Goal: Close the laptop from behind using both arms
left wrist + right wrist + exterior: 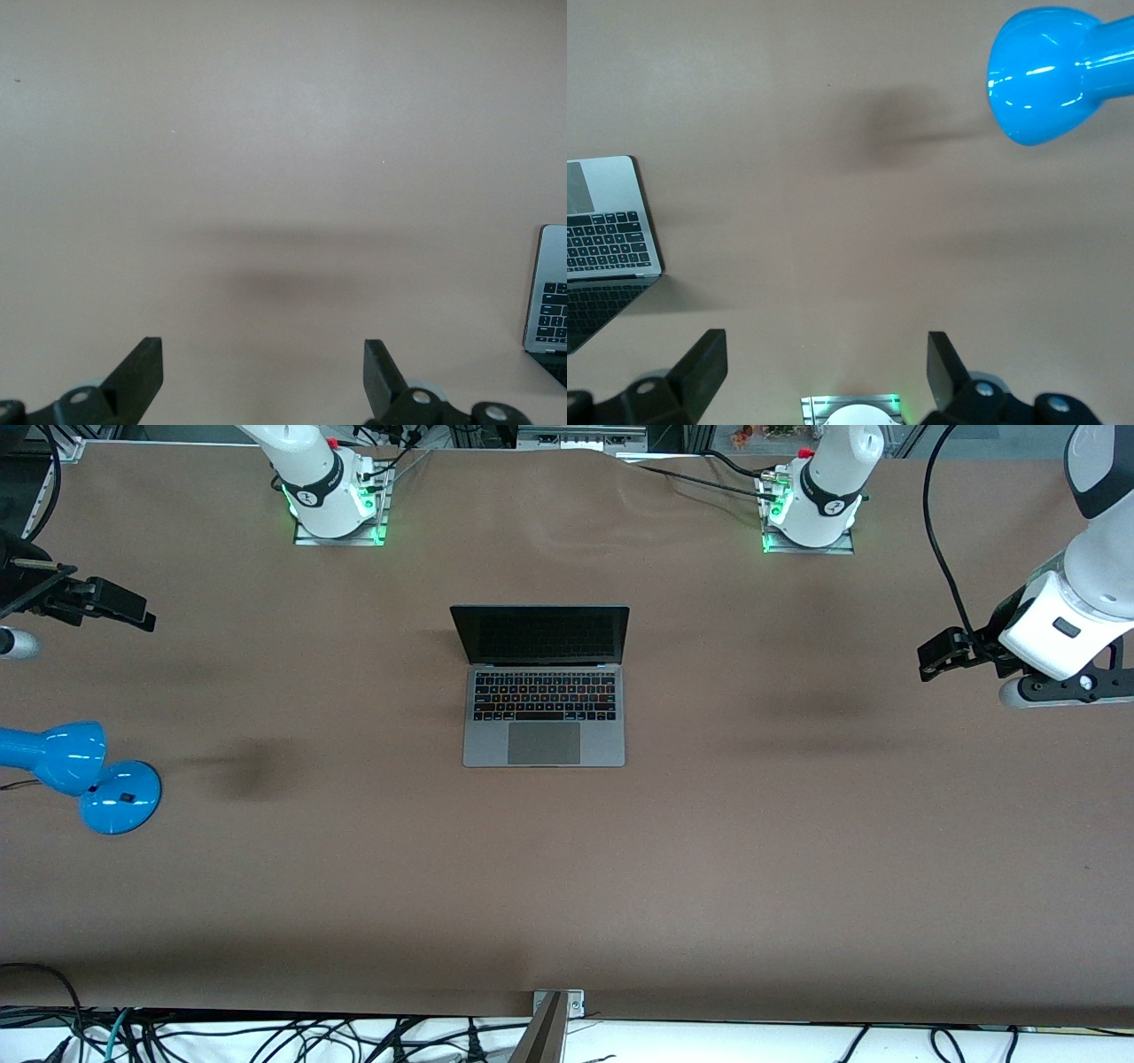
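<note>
Nearest the front camera, on the brown table (620, 886), sits one blue desk lamp (84, 775) at the right arm's end, its round base resting on the cloth. One laptop (544, 691) lies in the middle of the table, lid raised and screen dark, keyboard and trackpad turned toward the front camera.

Two arms are in view, each with one gripper. Up in the air over the table at the right arm's end hangs the right gripper (133, 613), well apart from the laptop, with the lamp below and near it; its fingers (700, 367) are spread wide with nothing between them. Over bare table at the left arm's end hangs the left gripper (932, 657), likewise well apart from the laptop, its fingers (137, 372) also spread and empty.
</note>
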Available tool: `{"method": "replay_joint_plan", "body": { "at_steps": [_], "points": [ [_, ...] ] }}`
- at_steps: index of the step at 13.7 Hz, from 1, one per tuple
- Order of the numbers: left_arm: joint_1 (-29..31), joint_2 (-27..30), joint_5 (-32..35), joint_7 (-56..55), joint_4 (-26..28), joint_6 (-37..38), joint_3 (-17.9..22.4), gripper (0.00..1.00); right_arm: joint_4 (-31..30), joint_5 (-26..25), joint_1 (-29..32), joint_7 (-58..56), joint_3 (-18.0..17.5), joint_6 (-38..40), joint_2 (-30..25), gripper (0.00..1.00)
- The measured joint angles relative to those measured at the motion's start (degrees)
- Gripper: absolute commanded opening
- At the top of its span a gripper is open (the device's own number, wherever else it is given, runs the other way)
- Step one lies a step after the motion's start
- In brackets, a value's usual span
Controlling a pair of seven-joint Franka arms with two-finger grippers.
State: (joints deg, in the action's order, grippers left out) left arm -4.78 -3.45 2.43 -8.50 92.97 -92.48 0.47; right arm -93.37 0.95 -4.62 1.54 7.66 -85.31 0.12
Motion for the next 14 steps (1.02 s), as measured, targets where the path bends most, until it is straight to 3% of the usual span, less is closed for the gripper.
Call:
{"method": "replay_joint_plan", "body": {
  "at_steps": [14],
  "points": [
    [-0.4,-1.0,-1.6,0.0,0.0,1.9,-0.2,1.0,0.0,0.8,0.0,0.0,0.1,0.0,0.0,1.0]
  ]
}}
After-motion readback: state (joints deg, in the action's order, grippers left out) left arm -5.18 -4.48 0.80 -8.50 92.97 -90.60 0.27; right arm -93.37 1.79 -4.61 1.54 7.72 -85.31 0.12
